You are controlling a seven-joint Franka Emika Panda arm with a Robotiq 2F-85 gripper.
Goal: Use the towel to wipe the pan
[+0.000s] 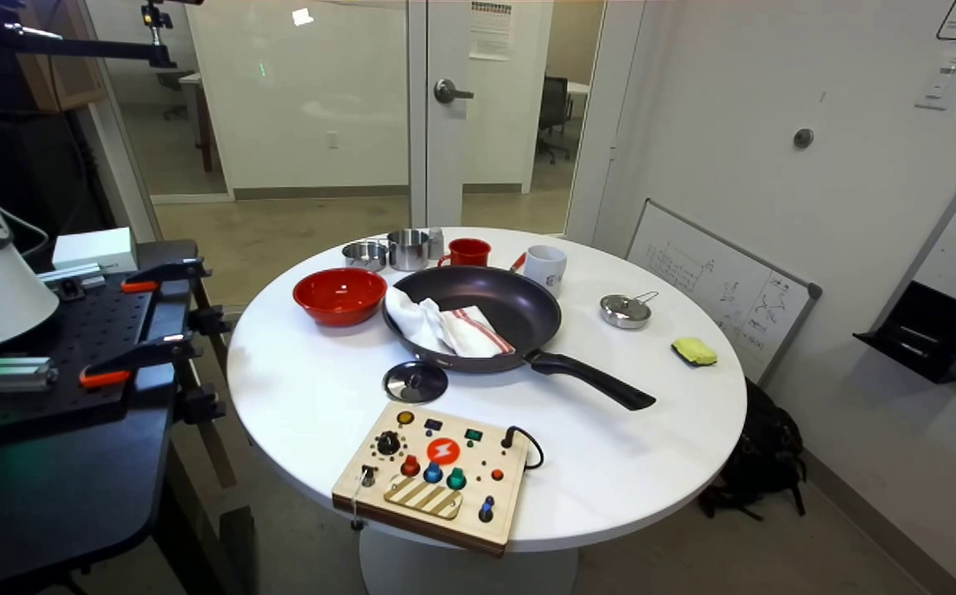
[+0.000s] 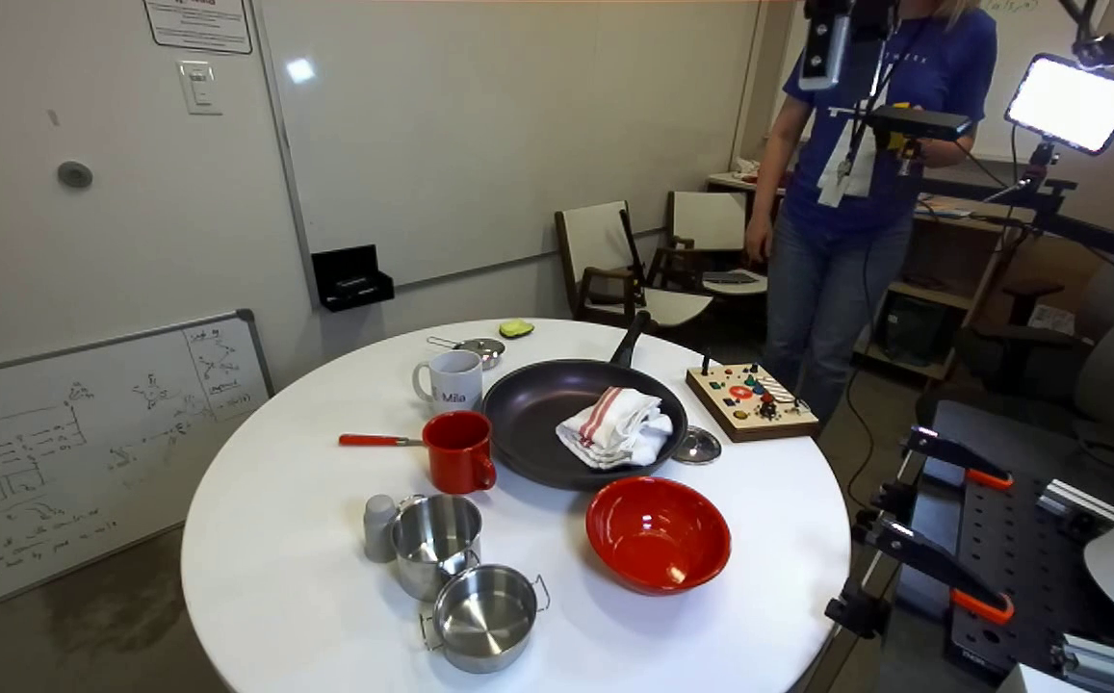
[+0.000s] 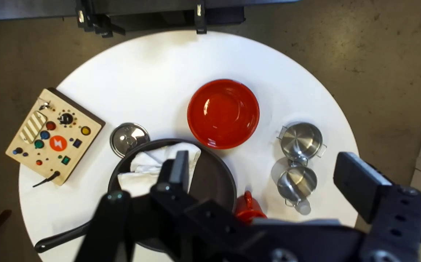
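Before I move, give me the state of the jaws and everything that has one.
Jaws: wide open, empty
Pan: uncovered
Towel: bunched, inside the pan
Red bowl: empty
Wide pot: uncovered
Tall pot: uncovered
Red mug: upright, contents hidden
White mug: upright, contents hidden
Lid: off, beside the pan
Button box: switch positions unclear
Light panel: lit

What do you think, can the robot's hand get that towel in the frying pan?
Probably yes: the hand is open, and nothing lies on top of the red-striped towel. It may just have to clear the sides of the frying pan.
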